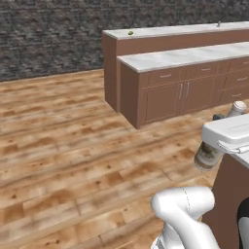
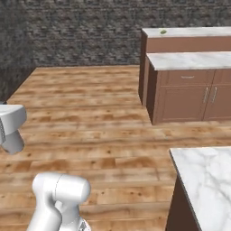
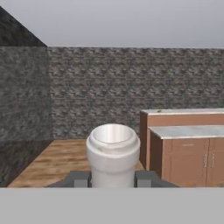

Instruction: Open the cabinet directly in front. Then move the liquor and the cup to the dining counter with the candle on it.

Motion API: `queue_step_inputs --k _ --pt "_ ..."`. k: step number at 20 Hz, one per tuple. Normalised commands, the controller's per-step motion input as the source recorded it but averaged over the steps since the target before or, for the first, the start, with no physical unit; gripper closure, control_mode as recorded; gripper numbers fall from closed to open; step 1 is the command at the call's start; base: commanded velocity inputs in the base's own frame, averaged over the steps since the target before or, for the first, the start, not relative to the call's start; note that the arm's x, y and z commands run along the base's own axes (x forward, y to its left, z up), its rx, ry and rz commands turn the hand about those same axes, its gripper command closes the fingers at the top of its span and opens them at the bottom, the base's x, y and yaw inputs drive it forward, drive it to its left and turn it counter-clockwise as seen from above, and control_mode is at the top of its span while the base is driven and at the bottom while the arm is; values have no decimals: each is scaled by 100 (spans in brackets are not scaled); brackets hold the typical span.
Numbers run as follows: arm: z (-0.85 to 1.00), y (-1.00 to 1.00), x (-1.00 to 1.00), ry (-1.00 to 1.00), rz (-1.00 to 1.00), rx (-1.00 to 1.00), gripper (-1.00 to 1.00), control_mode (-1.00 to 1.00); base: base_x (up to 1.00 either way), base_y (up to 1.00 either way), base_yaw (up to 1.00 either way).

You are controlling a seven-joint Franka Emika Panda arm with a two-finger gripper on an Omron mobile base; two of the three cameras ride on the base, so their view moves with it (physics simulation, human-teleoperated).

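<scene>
The gripper [image 3: 113, 179] has its jaws clamped on the liquor [image 3: 113, 153]. Both dark finger tips press against the sides of its pale, round-rimmed body, so the gap between them is just the bottle's width. In the hand view the bottle's long axis runs up across the jaws. From the left base view its labelled greyish body juts down and to the left beneath the white hand, so it looks somewhat tilted.

The marble worktop [image 2: 205, 180] on its brown base lies to the right of the jaws, with bare wooden floor between them. The bottle probably has to travel that way. I cannot tell whether a candle stands on this worktop.

Beyond the marble worktop stands a two-tier block of brown drawers and doors [image 2: 189, 90], backed by a dark stone wall [image 2: 90, 31].
</scene>
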Motion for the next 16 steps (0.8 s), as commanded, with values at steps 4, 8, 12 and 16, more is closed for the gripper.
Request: queue_step_inputs --k 4,8,12,16 --pt "0 0 0 0 0 0 100 100 100 5 3" --pt "0 0 0 0 0 0 100 100 100 1 1" --pt "0 0 0 0 0 0 100 100 100 1 0" --pt "0 0 0 0 0 0 100 100 100 10 0"
